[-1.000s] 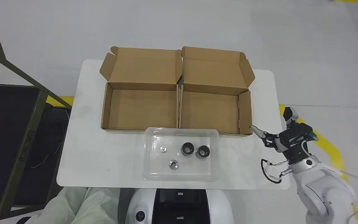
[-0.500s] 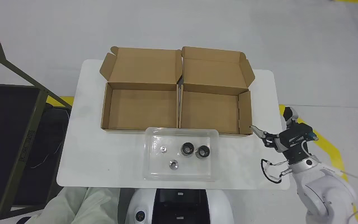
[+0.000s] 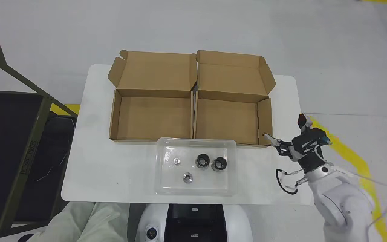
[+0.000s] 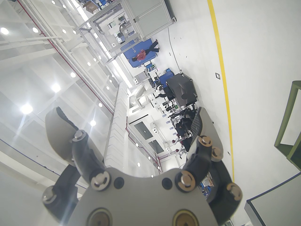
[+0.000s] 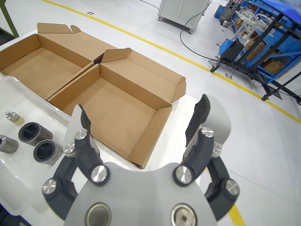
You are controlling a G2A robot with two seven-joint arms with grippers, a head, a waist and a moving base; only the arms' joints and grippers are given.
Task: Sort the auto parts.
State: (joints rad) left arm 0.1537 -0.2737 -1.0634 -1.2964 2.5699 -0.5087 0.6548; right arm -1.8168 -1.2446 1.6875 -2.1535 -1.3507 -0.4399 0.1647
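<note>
The auto parts, two dark-bored bushings (image 3: 202,160) and two small metal pins (image 3: 188,177), lie in the clear tray (image 3: 163,181) at the tabletop's (image 3: 91,163) near edge, before two open cardboard boxes (image 3: 151,118). The right pincer (image 5: 141,105) hangs released above the tabletop's right edge, near the right box's near corner. The left pincer (image 4: 128,111) is spread wide, gripping nothing.

Glossy white right arm (image 3: 336,201) with looped black cable (image 3: 280,181), silver-plated jaws, black links, round steel screws.

I observe the white table (image 3: 97,166) bearing a left cardboard box (image 3: 151,118) and a right cardboard box (image 3: 227,121) side by side on the far half. A clear tray (image 3: 166,181) lies just beside them on the near side.
</note>
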